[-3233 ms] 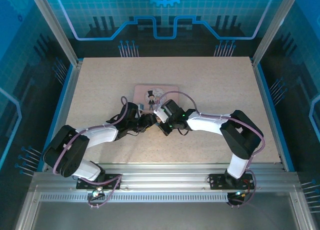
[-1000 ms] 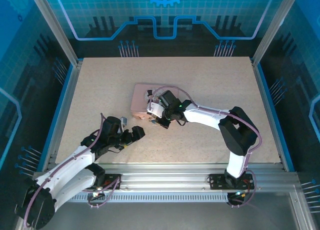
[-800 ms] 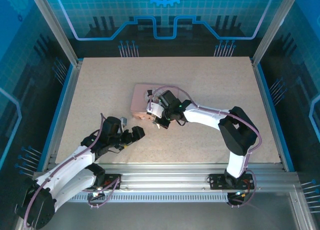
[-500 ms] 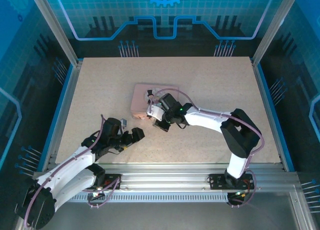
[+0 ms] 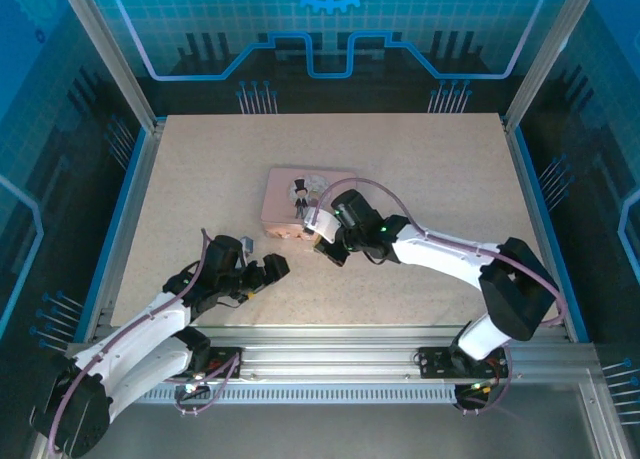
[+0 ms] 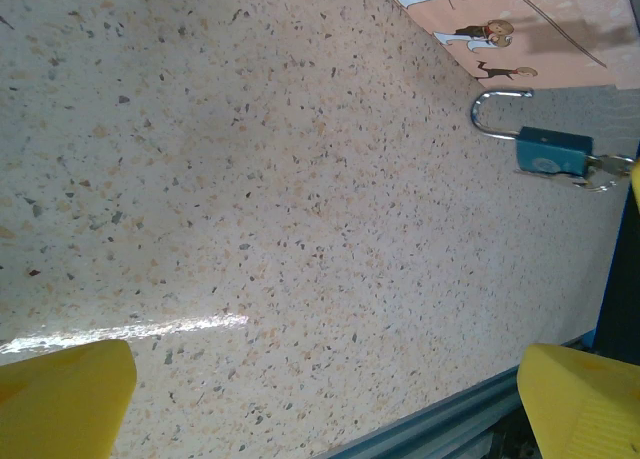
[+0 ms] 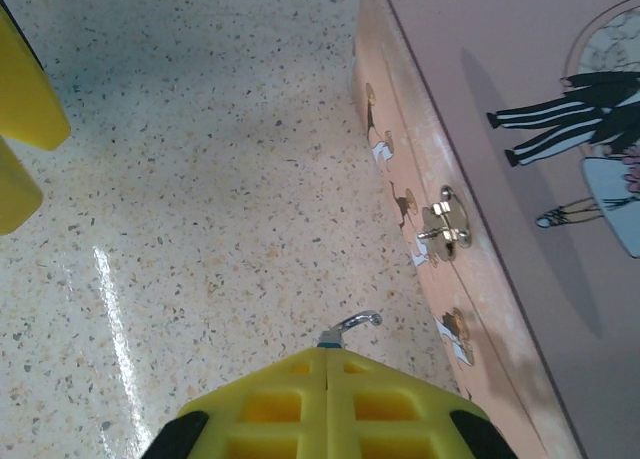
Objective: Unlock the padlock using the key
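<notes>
- The padlock (image 6: 553,151) hangs in the air above the speckled surface (image 6: 250,199), in the upper right of the left wrist view. It is just below the near corner of the pink tin (image 6: 600,39) and a little apart from it.
- Its long axis runs roughly left to right in that frame. The silver shackle points left and the key (image 6: 600,169) sticks out of the blue body toward the right edge.
- One leg of the shackle looks free of the body, though the frame is too small to be sure.
- The right gripper (image 7: 328,364) sits at the key end, with its jaws pressed together along a thin seam.
- In the right wrist view the shackle of the padlock (image 7: 350,326) pokes out just past the jaw tips, to the left of the tin's front wall (image 7: 400,194) and below its small hasp (image 7: 440,224).
- The body and the key are hidden behind the yellow pads, so I cannot tell whether the key is pinched between them. The line-up suggests it is.
- The left gripper (image 6: 320,399) has its jaws wide apart and holds nothing, with bare surface between the pads.
- From the left jaws the padlock lies ahead and to the right, above the right-hand pad and well apart from it.
- In the top view the right gripper (image 5: 322,247) is at the tin's lower edge, and the left gripper (image 5: 268,269) is lower and to the left.
- The right arm is clearly nearer. Any turn of the key would go about the padlock's long axis, and the left jaws would have to close in on the shackle end to steady it.
</notes>
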Robot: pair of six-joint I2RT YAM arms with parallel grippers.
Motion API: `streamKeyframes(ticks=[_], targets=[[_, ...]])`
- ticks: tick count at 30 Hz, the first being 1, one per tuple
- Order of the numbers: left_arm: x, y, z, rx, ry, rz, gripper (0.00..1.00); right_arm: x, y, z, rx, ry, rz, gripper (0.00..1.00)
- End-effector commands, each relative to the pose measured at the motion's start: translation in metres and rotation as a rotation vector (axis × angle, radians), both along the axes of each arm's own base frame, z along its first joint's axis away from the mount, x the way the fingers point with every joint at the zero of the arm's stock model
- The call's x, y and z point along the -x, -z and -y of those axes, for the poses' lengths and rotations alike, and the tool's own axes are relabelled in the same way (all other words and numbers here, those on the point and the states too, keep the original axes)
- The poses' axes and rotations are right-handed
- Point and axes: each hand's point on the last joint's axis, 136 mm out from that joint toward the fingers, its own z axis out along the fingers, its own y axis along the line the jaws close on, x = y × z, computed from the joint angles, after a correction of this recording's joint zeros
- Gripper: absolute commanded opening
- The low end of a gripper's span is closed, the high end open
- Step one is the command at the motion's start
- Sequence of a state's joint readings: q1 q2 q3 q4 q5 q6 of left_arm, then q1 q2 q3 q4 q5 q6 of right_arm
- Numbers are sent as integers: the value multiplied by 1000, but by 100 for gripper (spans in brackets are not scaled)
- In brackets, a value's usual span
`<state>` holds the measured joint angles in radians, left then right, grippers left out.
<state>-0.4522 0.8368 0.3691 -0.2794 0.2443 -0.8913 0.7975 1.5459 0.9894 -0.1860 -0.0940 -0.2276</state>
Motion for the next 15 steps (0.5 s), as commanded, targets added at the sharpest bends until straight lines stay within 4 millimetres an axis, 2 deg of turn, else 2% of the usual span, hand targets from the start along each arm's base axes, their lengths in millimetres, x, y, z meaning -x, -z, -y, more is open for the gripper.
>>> streamKeyframes(ticks=[1, 7, 11, 15], targets=[[0, -1, 3, 25, 7, -6, 99, -2, -13, 8, -30, 51, 29, 0], [-2, -3, 5, 34, 11, -2, 99, -8, -20, 39, -53, 165, 30, 0], [-3, -3, 7, 38, 16, 0, 99, -11, -17, 71, -62, 272, 25, 0], [-3, -4, 8, 42, 18, 2, 99, -17, -18, 112, -65, 422, 21, 0]])
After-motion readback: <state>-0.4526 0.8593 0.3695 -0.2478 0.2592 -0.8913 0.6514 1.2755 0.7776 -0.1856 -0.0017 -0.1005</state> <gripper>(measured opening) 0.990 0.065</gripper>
